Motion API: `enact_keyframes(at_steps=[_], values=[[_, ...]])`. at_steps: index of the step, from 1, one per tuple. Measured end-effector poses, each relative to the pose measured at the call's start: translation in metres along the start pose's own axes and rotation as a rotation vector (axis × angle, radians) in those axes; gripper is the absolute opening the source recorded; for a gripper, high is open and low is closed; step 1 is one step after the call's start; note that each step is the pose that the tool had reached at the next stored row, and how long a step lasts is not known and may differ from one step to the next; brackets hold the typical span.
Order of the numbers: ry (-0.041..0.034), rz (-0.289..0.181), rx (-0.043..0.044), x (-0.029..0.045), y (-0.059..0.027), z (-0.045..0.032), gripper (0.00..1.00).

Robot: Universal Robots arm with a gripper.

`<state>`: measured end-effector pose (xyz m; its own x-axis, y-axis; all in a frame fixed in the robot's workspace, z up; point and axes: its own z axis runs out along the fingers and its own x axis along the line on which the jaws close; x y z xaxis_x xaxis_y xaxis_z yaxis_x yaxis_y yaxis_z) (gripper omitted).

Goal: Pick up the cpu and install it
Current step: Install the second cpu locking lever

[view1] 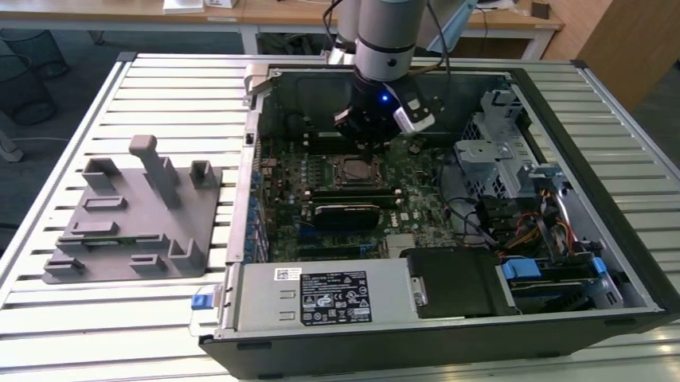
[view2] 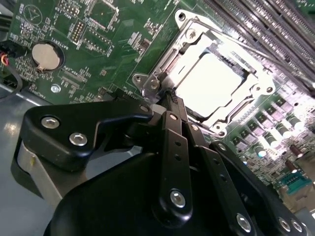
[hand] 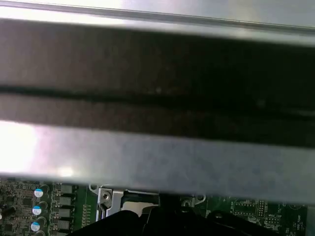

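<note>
The cpu (view2: pixel 211 84), a pale silver square, lies flat inside the metal socket frame (view2: pixel 189 37) on the green motherboard (view2: pixel 113 29). In the second wrist view my gripper (view2: pixel 171 97) hangs just beside the frame's corner, its two black fingers (view2: pixel 175 129) drawn together with nothing between them. From the exterior view the gripper (view1: pixel 367 137) is inside the open computer case, slightly behind the socket (view1: pixel 354 169). The first wrist view catches a corner of the socket frame (hand: pixel 106 196) below the case wall.
A grey plastic tray with upright posts (view1: pixel 138 215) rests on the slatted table at the exterior view's left. Inside the case are the power supply (view1: pixel 318 296), a drive cage (view1: pixel 499 159) and loose cables (view1: pixel 531 231). Memory slots (view2: pixel 256 24) flank the socket.
</note>
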<state>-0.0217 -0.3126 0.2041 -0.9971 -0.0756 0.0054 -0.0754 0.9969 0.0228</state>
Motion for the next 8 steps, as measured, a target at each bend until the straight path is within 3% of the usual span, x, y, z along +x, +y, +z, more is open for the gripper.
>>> enact_keyframes(at_steps=[8], values=[[0.0002,0.0,0.0002,0.0005,-0.0058,-0.0009,0.11]])
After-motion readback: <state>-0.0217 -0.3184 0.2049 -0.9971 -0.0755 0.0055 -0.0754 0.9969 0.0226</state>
